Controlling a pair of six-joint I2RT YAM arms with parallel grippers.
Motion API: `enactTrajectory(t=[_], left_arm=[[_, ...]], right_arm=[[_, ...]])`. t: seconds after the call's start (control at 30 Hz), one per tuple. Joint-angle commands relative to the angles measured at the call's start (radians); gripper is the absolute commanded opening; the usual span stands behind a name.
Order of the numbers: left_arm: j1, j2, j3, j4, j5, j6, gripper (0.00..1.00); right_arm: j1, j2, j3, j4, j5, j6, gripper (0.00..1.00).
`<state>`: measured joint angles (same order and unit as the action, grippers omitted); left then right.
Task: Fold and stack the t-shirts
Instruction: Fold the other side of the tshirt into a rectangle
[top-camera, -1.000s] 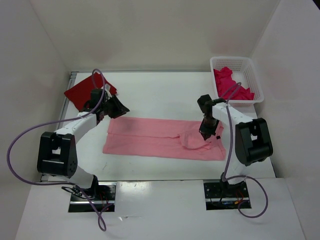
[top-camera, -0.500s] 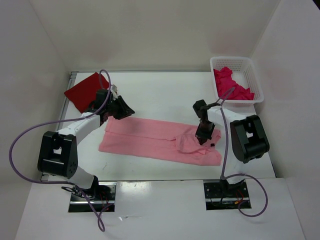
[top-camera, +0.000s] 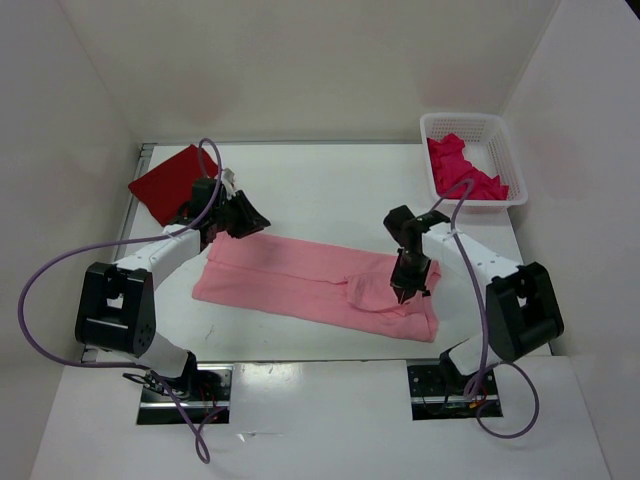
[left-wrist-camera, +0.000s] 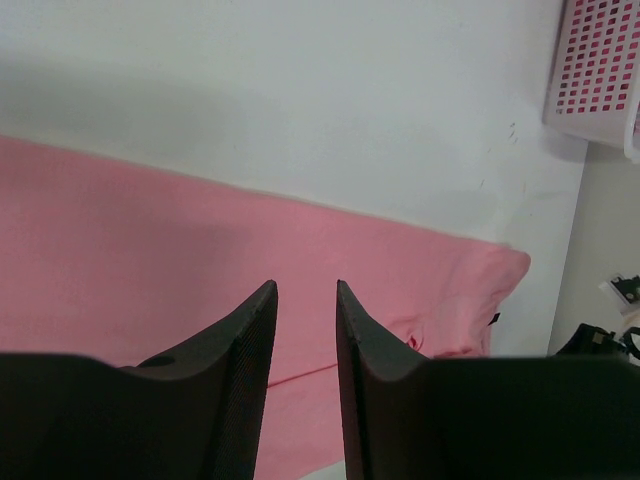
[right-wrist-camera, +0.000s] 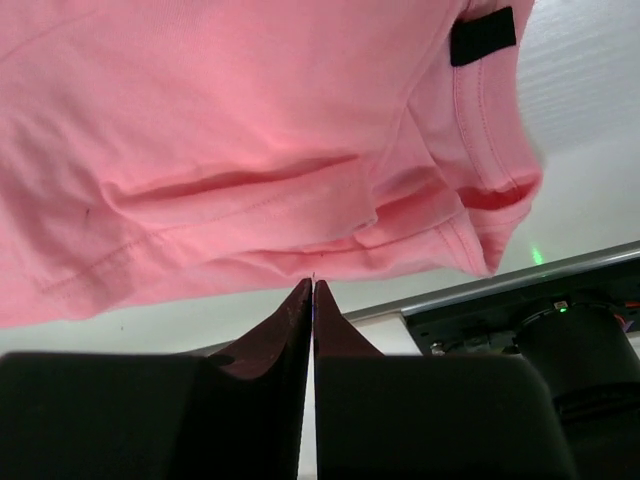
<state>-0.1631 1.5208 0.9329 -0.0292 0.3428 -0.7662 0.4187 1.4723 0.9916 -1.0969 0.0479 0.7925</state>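
**Pink shirt held at one end for its next fold**

Nearest the arm bases, the light pink shirt (top-camera: 290, 280) lies stretched as a long band across the table (top-camera: 320, 190), already narrowed, so a crosswise fold looks to be the step in hand. At its right end the right gripper (top-camera: 401, 293) points down into a raised bunch of cloth. The right wrist view shows its jaws pressed together at a doubled hem, so it appears to be pinching the shirt (right-wrist-camera: 200, 120), probably to carry that end over.

Further back, the left gripper (top-camera: 247, 214) hangs over the shirt's far left corner. Its fingers (left-wrist-camera: 245, 340) stand a narrow gap apart with nothing between them and pink cloth (left-wrist-camera: 150, 230) showing beneath, seemingly poised to pin or take that corner.

At the far left, the dark red shirt (top-camera: 165, 180) lies flat and compact, likely the base of the stack. At the far right, the crimson-magenta shirt (top-camera: 462, 172) sits crumpled in the basket (top-camera: 460, 117), not yet folded.
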Motion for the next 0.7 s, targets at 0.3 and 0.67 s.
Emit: enactTrajectory(t=[0.3, 0.67], left_arm=[[-0.016, 0.012, 0.027, 0.032, 0.024, -0.007, 0.37], [-0.027, 0.038, 0.018, 0.043, 0.025, -0.007, 0.37]], right_arm=[[0.009, 0.160, 0.039, 0.227, -0.022, 0.017, 0.00], [-0.026, 0.180, -0.033, 0.243, 0.049, 0.036, 0.01]])
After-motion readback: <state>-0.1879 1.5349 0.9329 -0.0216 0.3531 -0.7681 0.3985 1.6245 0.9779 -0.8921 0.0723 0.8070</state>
